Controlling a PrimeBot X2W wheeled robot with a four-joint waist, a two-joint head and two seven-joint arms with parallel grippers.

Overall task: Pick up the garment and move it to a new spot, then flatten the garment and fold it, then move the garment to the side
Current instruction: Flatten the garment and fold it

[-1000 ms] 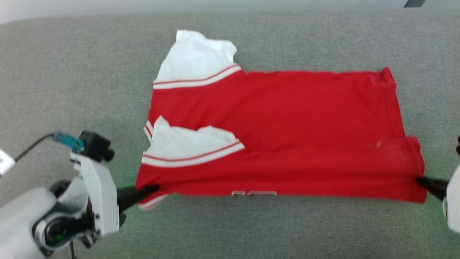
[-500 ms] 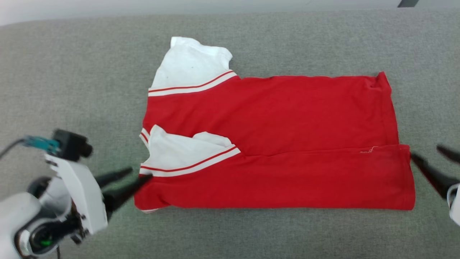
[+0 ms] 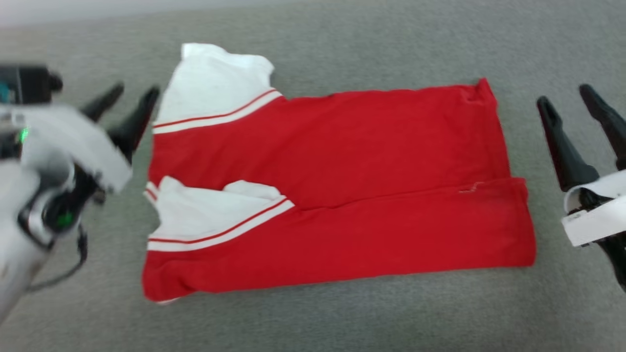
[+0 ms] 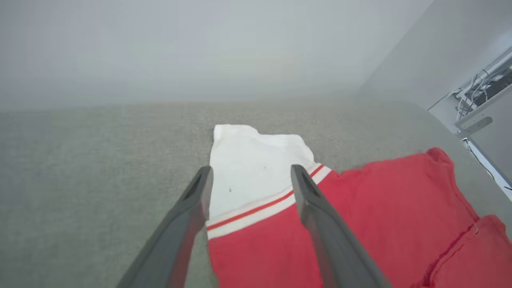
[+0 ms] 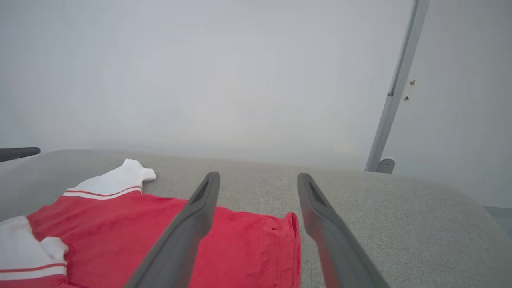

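The garment [image 3: 371,161] lies flat on the grey table [image 3: 342,322], folded lengthwise, with its near long edge turned over onto the body. Both white sleeves are at the robot's left end. The far sleeve [image 3: 215,83] sticks out at the far corner, and the near sleeve [image 3: 205,215] rests on the red cloth. The left hand [image 3: 136,92] hovers just beside the far sleeve, fingers spread and holding nothing. The right hand [image 3: 563,95] is near the hem's far corner, apart from the cloth, and is also spread and empty.
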